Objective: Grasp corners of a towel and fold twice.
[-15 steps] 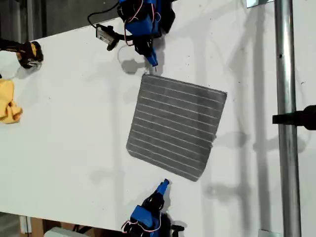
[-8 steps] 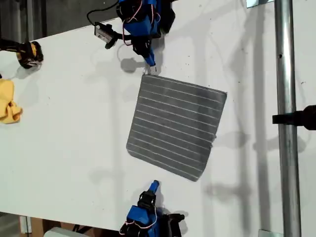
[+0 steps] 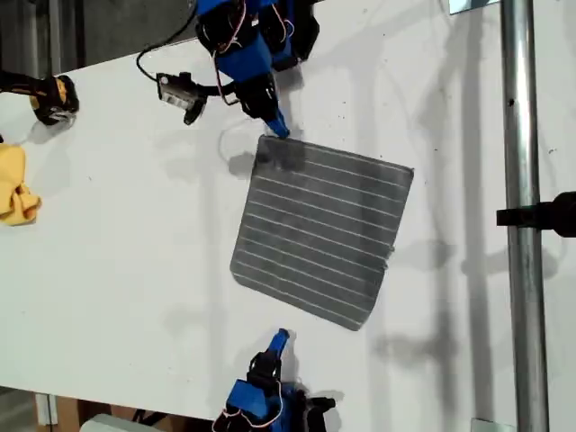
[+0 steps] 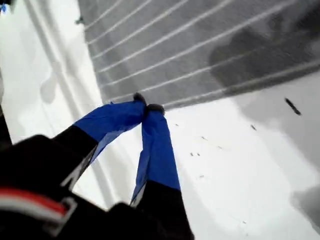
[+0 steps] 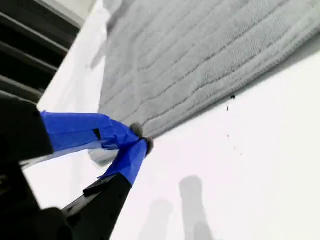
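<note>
At the exterior view's far left, a black and yellow object (image 3: 52, 97) sits at the edge of the white desk (image 3: 117, 234), and a crumpled yellow cloth (image 3: 14, 194) lies below it, well apart from everything else. Further along, a small grey module (image 3: 178, 90) on a black cable hangs beside the blue arm that reaches in from the top of that view. This arm carries my first gripper (image 3: 279, 129), which points down at the towel (image 3: 315, 234). In the first wrist view, my first gripper (image 4: 147, 107) has its jaws pressed together, with the tips right at the towel's (image 4: 200, 45) striped edge, just beside one corner (image 3: 263, 140). I cannot tell whether any fabric is caught between them. The arm's shadow falls dark across that part of the towel. The towel lies flat and unfolded near the middle of the desk, turned at a slight angle, with its thin white stripes running parallel to the edge nearest my first gripper. All four of its corners (image 3: 409, 171) rest on the desk untouched. At the bottom of the exterior view, my second gripper (image 3: 282, 337) points up toward the towel's near edge with bare desk between them. The second wrist view shows my second gripper (image 5: 141, 137) with its jaws together on nothing, and the towel (image 5: 210, 55) ahead of the tips. Toward the exterior view's right, a metal pole (image 3: 517, 108) runs from top to bottom with a black clamp (image 3: 540, 214) on it.
</note>
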